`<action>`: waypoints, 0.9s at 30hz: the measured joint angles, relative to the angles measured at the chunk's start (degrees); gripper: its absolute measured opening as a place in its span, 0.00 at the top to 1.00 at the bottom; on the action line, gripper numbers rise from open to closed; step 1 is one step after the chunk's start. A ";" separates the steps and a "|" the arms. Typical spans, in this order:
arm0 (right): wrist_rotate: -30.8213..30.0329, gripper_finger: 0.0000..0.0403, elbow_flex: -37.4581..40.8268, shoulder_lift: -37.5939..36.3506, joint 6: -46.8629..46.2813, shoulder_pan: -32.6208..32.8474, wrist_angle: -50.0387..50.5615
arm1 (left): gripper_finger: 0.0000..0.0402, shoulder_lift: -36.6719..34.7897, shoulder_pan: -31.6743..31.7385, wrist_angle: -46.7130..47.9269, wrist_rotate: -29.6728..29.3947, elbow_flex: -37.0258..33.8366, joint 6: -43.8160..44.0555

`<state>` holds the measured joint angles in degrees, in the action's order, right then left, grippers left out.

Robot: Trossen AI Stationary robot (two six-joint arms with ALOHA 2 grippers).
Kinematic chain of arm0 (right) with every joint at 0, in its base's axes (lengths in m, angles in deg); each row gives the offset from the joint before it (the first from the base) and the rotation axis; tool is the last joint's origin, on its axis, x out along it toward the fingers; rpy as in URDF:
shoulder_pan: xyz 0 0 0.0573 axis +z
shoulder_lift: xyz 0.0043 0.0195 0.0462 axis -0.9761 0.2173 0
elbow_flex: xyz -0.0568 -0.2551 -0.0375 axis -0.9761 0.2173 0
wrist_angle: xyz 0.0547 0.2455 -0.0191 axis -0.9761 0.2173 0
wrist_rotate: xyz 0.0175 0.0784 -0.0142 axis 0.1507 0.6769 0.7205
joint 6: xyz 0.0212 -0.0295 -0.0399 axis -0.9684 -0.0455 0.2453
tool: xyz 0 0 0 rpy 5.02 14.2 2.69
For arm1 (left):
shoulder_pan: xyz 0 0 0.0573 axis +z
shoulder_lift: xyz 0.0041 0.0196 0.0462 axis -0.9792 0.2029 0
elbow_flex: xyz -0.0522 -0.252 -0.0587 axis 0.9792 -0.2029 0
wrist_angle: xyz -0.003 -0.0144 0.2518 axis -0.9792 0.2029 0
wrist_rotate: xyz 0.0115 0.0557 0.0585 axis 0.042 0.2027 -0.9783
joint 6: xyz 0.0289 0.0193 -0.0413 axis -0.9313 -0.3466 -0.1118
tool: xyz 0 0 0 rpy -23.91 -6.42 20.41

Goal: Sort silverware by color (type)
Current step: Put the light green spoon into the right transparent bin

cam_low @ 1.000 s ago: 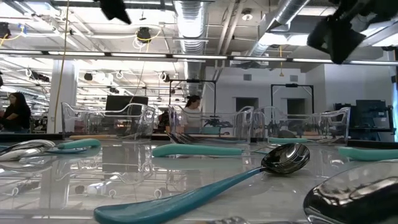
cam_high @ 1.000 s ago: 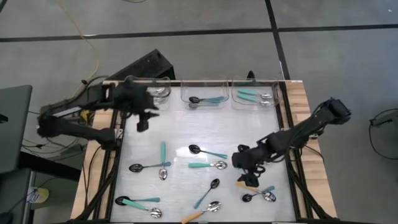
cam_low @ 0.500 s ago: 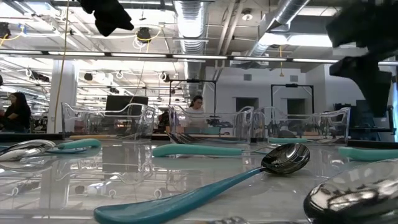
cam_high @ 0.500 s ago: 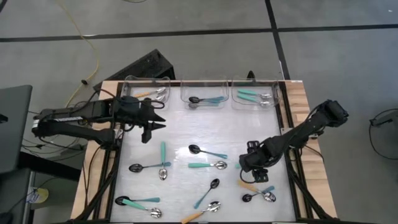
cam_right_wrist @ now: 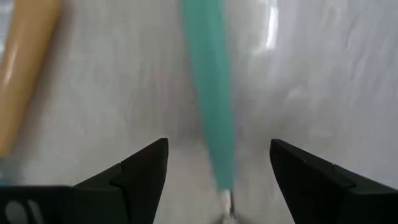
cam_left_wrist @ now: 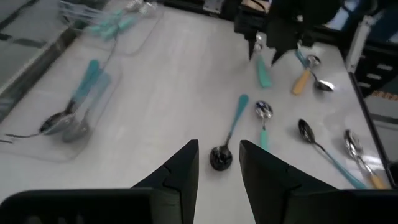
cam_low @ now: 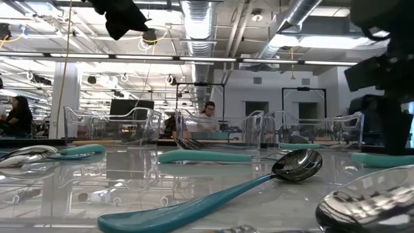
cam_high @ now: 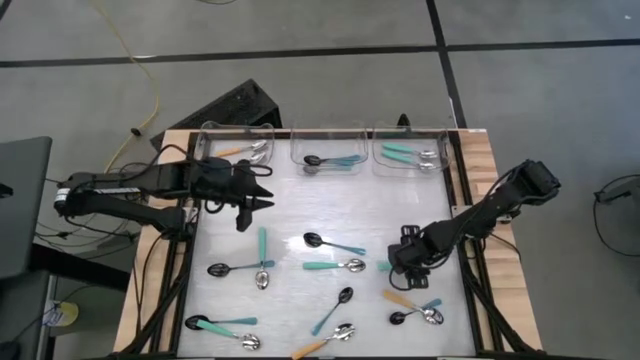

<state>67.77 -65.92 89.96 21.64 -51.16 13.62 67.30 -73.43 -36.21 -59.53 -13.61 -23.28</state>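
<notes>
Several spoons lie flat on the white tabletop, with teal or orange handles and silver or black bowls. My right gripper (cam_high: 403, 264) (cam_right_wrist: 217, 180) is open and low over the table's right part. Its fingers stand either side of a teal spoon handle (cam_right_wrist: 208, 93) without touching it. An orange handle (cam_right_wrist: 25, 74) lies beside it. My left gripper (cam_high: 252, 206) (cam_left_wrist: 217, 168) is open and hovers above the table's left part. It points at a black-bowled, teal-handled spoon (cam_left_wrist: 227, 140) (cam_high: 330, 243).
Three clear bins (cam_high: 238, 150) (cam_high: 330, 155) (cam_high: 410, 152) stand along the far edge, each with spoons inside. More spoons are scattered near the centre (cam_high: 335, 266) and the near edge (cam_high: 325, 340). An orange spoon (cam_high: 400, 298) lies just nearward of my right gripper. People show in the room behind.
My left gripper has moved from beside the far-left bin toward the table's centre and near edge, coming lower. My right gripper has come down toward the table over the teal handle. No spoon has moved.
</notes>
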 joint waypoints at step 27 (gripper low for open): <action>-0.70 0.83 -8.63 -8.33 4.55 -8.00 7.85 | 0.75 -0.06 0.02 1.73 -3.17 0.02 1.48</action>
<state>67.07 -74.55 81.63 26.19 -59.17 21.47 67.24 -73.41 -34.47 -62.70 -13.59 -21.81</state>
